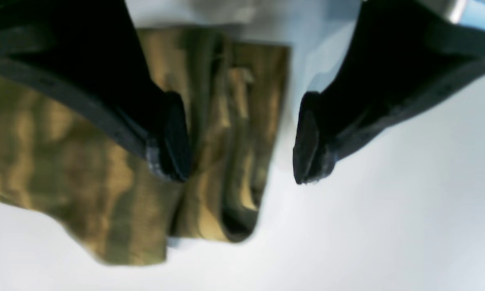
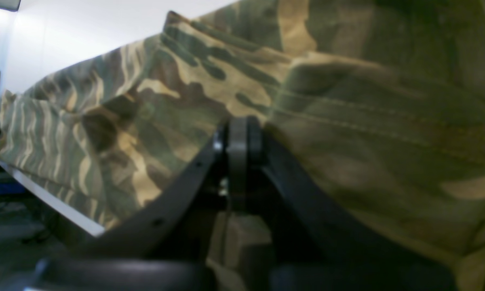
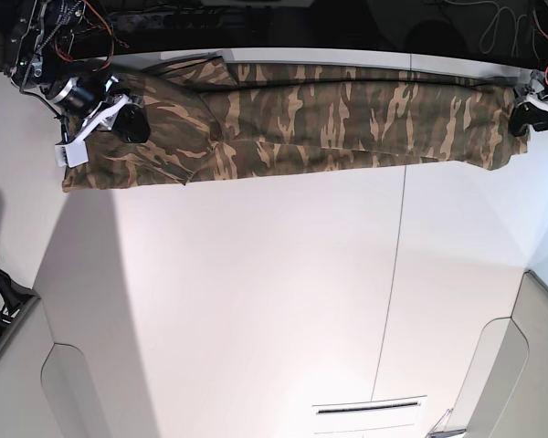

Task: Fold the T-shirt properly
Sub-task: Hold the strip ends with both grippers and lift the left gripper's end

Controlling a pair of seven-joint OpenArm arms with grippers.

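Base view: bare white table (image 3: 274, 301) fills the near side; the T-shirt (image 3: 347, 119) lies stretched in a long narrow band along the far edge. Over its end the left hand (image 1: 242, 137) stands partly open, holding nothing, cloth below it. At the other end the right hand (image 2: 238, 137) is closed, pressed against the fabric; whether cloth is pinched I cannot tell. Pulling one-sided could skew the band or drag it off that edge.
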